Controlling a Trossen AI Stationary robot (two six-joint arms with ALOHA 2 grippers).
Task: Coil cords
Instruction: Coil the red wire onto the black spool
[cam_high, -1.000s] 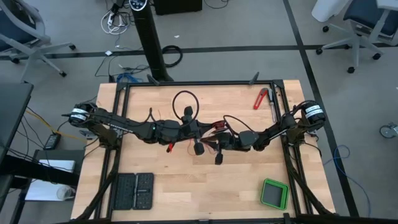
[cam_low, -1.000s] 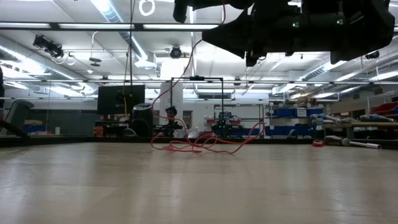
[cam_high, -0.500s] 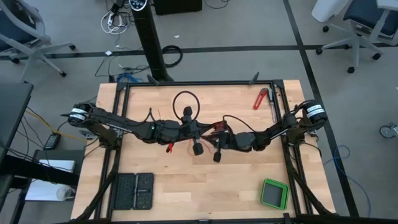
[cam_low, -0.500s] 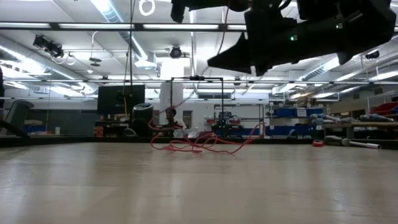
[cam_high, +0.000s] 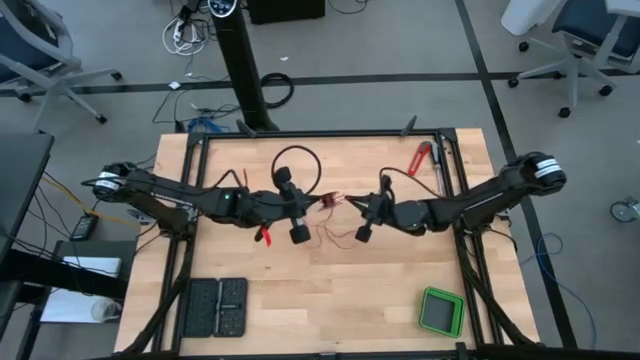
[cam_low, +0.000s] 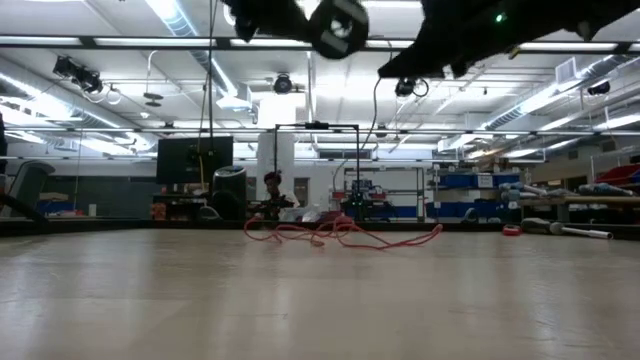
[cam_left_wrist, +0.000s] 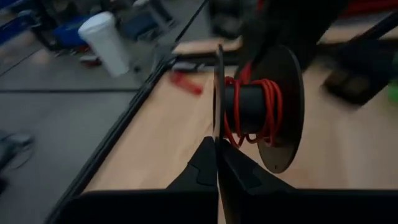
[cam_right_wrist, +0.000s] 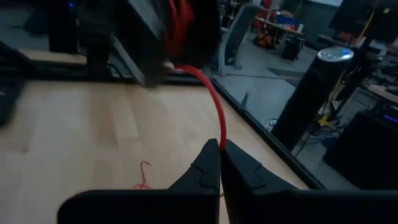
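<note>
Red wire (cam_high: 338, 199) runs in a slack arc between your two grippers above the middle of the table (cam_high: 330, 290), just in front of the black cable loop (cam_high: 297, 158). Your left gripper (cam_high: 312, 205) is clenched on the thin edge of a dark spool (cam_left_wrist: 258, 106), and several turns of the wire are wound round the spool's core. Your right gripper (cam_high: 366, 206) is clamped on the wire itself; in its wrist view the strand (cam_right_wrist: 216, 115) rises from between the closed fingers (cam_right_wrist: 208, 163) and arcs to the spool. The rest of the wire lies slack on the wood below the two grippers, a loose tangle (cam_low: 340, 233) in the low view, on the side away from the loop. You can see both arms reaching inward from the table's sides, their grippers near each other but apart.

Well away from the loop, a green box (cam_high: 441, 311) sits at the front corner on the right arm's side, and a black tray (cam_high: 216, 307) at the front on the left arm's side. Near the loop, toward the right arm, lies a red-handled tool (cam_high: 418, 158).
</note>
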